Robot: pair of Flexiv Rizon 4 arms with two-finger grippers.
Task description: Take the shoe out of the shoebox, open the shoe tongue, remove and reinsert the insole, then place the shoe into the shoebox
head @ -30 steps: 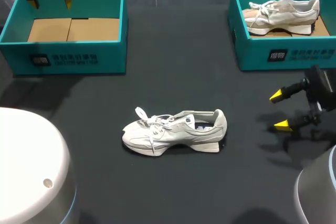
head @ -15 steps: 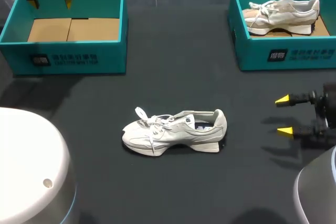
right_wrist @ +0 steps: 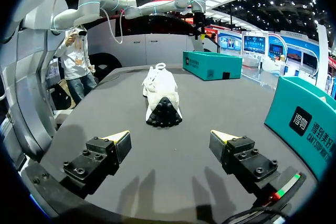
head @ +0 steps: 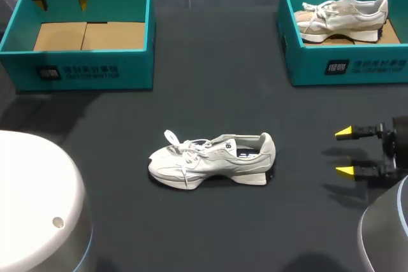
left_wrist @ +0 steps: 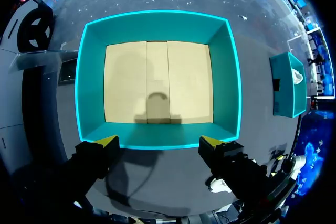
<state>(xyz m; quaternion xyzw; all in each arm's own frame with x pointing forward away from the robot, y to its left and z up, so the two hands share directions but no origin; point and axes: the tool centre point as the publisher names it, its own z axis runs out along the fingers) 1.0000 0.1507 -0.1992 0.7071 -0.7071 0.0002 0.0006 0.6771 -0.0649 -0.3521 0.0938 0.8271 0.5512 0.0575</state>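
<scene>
- Looking down from the head view, we see the shoe [head: 213, 159] standing on its sole in the middle of the tabletop [head: 210, 81], toe toward our left, outside both boxes.
- Our right claw [head: 344, 152] hovers to the shoe's right, well apart from it, fingers spread and holding nothing. Its wrist view shows the dark heel end facing it.
- Our left claw [left_wrist: 158, 142], also spread and holding nothing, hangs over one long wall of the empty shoebox [left_wrist: 157, 24]. Only its wrist view shows the whole cardboard floor.
- The head view and the left wrist view show a second shoe [head: 344, 11] inside the other shoebox [head: 344, 65].
</scene>
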